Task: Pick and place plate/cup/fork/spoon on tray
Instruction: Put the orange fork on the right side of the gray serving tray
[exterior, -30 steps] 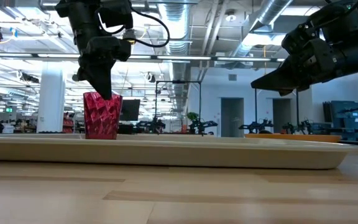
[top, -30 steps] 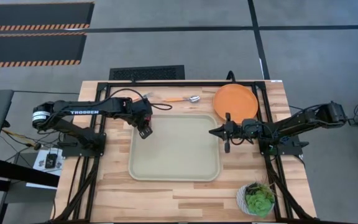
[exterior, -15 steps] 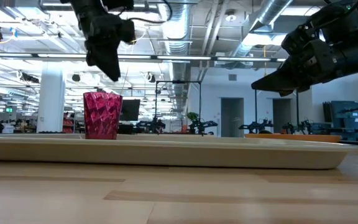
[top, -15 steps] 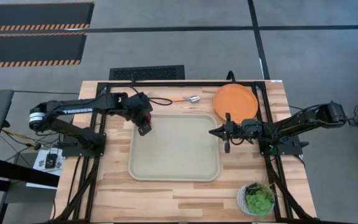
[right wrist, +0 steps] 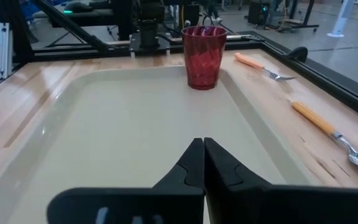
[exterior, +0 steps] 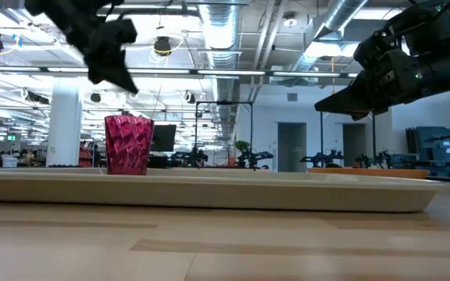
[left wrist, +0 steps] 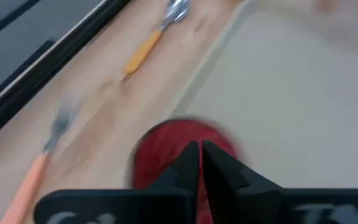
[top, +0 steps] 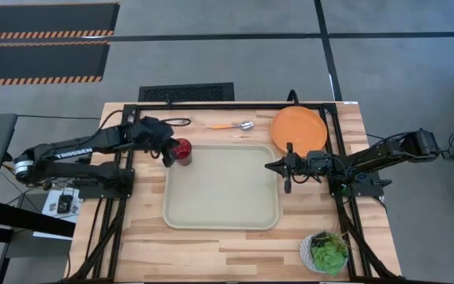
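The dark red cup stands upright on its base in the far left corner of the beige tray; it also shows in the low view and the right wrist view. My left gripper is shut and empty, just left of the cup and above it. My right gripper is shut and empty, over the tray's right rim. The orange plate lies on the table beyond the tray's far right corner. The spoon and the fork lie on the table beyond the tray's far rim.
A white pot with a green plant stands at the table's near right corner. A black frame runs along the table's far edge and sides. The tray's floor is bare apart from the cup.
My left gripper has risen off the cup's rim and drawn back toward the table's left edge. The cup has stayed upright where it stood in the tray's far left corner.
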